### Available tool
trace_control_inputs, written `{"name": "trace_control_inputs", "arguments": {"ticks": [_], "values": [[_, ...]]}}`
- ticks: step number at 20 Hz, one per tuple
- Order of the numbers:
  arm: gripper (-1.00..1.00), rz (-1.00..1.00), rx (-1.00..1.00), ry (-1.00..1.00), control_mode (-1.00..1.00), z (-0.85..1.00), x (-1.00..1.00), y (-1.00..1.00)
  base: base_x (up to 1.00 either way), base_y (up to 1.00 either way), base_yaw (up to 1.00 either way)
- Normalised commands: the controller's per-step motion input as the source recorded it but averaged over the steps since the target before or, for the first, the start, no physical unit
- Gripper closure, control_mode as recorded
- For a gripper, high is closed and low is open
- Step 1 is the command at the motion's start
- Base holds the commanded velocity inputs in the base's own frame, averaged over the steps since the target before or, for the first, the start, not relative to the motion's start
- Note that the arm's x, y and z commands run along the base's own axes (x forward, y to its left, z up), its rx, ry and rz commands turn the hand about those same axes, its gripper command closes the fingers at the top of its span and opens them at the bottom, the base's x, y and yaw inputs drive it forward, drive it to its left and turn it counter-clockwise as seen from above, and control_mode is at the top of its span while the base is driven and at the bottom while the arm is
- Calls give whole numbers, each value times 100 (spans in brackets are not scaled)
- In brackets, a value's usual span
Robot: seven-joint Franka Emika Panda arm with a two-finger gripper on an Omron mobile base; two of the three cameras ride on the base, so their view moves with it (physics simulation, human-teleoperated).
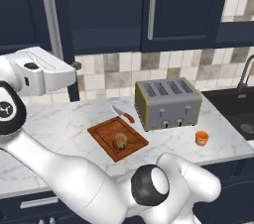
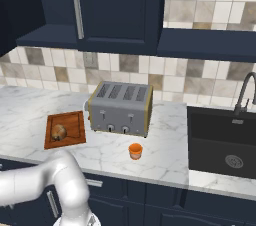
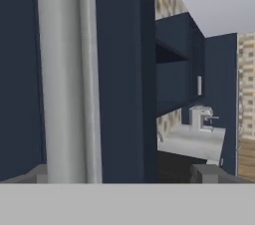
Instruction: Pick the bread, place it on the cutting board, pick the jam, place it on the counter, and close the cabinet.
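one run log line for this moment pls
bread: on cutting board | jam: on counter | end effector: open, at cabinet door handle | left: close cabinet

Beige-and-brown tiled backsplash [image 2: 210,77], black sink [image 2: 222,142], navy base drawers [image 2: 165,202].

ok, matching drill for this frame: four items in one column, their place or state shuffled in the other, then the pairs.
Items:
1. bread
2. jam
3. knife
4. gripper

Place or state:
A. on the counter, in front of the toaster's right end
B. open, at a long silver cabinet handle
C. on the cutting board
D. on the counter between the cutting board and the toaster

Pairs: 1-C, 2-A, 3-D, 4-B
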Motion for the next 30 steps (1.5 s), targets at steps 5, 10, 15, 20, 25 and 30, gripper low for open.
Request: {"name": "trace_control_inputs", "arguments": {"ticks": [5,10,15,20,25,30], "values": [[-100,2,0,0,-100,0,-5,-35,0,0,0],[-100,6,0,0,-100,0,-2,-47,0,0,0],[-100,9,0,0,-100,0,0,-51,0,0,0],[-100,12,0,0,-100,-1,0,-45,0,0,0],[-100,10,0,0,-100,-5,6,-31,0,0,0],[-100,4,0,0,-100,-6,17,-21,0,0,0]]}}
